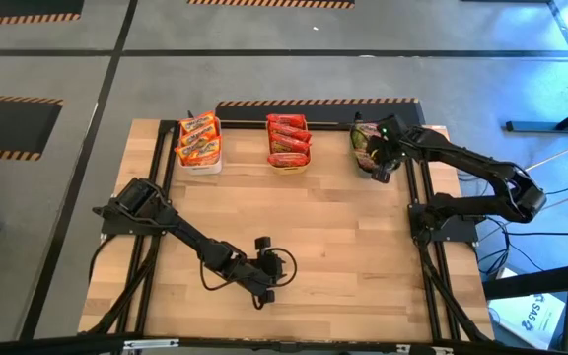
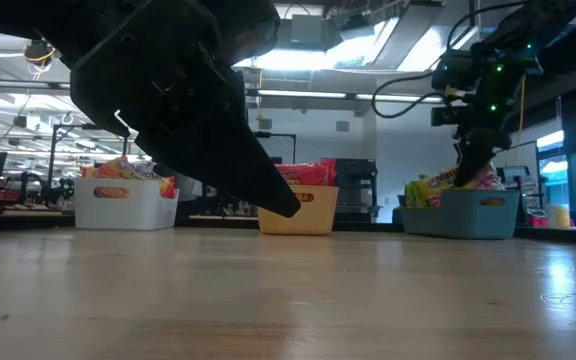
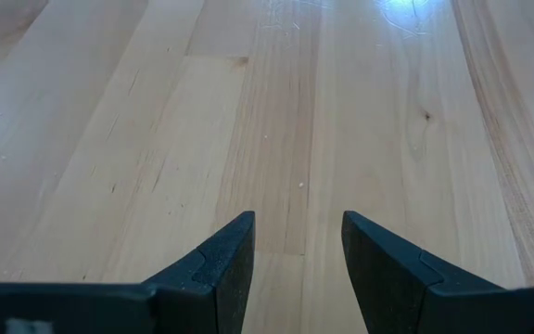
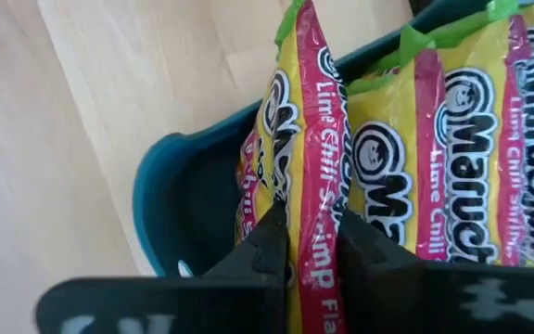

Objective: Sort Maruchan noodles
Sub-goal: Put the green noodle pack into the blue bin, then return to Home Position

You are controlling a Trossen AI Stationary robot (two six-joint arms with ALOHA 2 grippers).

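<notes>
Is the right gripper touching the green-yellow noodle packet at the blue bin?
Touching. The right wrist view shows the right gripper shut on the upright green-yellow packet, one dark finger pressed against each face, over the blue bin.

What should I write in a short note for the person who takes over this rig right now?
Right gripper: fingers shut on a green-yellow packet, standing on edge in the blue bin.
Left gripper: fingers open, holding nothing, low over the bare near part of the table.
Done: orange packets in the white bin, red packets in the orange bin.
Left: let go of this packet.
</notes>
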